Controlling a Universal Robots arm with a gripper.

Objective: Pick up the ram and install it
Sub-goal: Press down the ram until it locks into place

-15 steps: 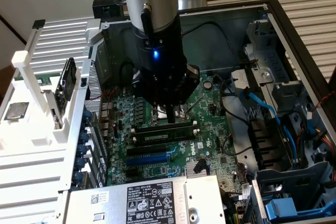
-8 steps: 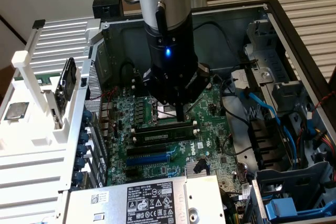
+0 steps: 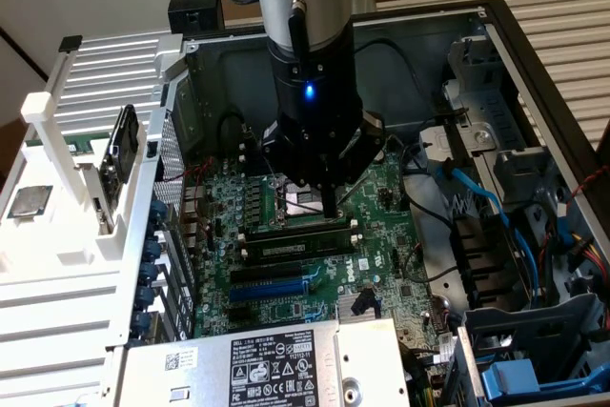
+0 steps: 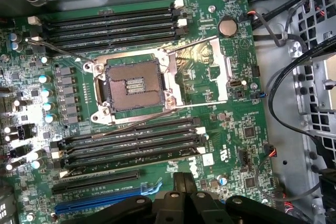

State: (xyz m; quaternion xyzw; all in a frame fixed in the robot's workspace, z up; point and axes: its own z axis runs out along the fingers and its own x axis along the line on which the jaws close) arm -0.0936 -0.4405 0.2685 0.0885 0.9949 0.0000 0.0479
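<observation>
Starting at the exterior view's left, we have the white rack outside the case, with the square silver processor chip lying on it and a dark slab standing in a holder; what that slab is, we cannot tell. Moving in over the motherboard, we pick out the ram, and it looks to us as if it is lying along one of the black memory slots just below the open processor socket. Right above its end hangs the gripper, fingers clenched together with nothing between them. We judge this to be the seating step, not the pickup. It calls for straight, even pressure along the stick. Further right, blue cables lie well apart.
</observation>
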